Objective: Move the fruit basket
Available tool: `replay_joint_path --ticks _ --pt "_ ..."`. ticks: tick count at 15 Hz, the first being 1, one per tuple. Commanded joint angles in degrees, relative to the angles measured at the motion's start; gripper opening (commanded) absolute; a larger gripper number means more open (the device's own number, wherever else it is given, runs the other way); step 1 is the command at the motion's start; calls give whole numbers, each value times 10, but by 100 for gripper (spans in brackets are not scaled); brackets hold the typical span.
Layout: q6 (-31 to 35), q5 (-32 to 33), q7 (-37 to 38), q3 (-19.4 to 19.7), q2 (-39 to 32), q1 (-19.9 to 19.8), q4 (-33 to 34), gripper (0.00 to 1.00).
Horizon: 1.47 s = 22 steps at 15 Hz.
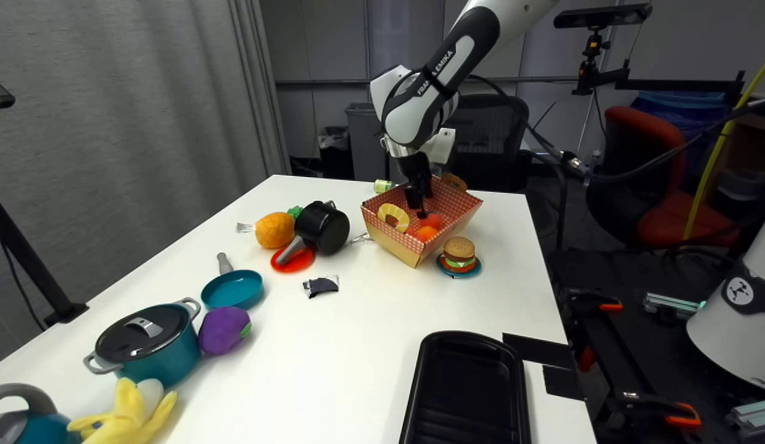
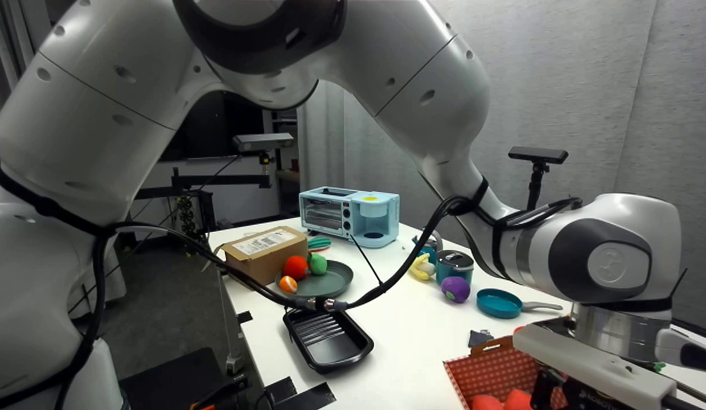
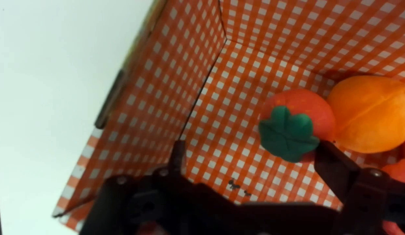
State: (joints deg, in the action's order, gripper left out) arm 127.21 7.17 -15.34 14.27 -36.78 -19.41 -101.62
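Basket (image 1: 395, 242) on the counter (image 1: 351, 327); end effector (image 3: 251, 148) inside it, spread wide, holding nothing; closing here may catch the red fruit (image 3: 295, 124) rather than a wall (image 3: 163, 98); sideways travel may strike the burger (image 1: 459, 254) just beside.

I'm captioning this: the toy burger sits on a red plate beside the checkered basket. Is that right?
Not quite: the plate is teal, not red, as an exterior view shows. The toy burger does sit on it, beside the checkered basket.
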Motion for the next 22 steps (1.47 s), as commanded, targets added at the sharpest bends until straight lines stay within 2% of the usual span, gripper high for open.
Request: replay_joint_path --ticks 1,7,13,17,22 --pt "16 26 38 7 -12 7 6 100" --pt "46 31 77 11 -12 12 -16 100" --pt "105 47 163 41 18 41 -97 100" --pt "137 102 258 86 65 97 -175 100" --pt "121 208 388 130 125 174 -253 100"
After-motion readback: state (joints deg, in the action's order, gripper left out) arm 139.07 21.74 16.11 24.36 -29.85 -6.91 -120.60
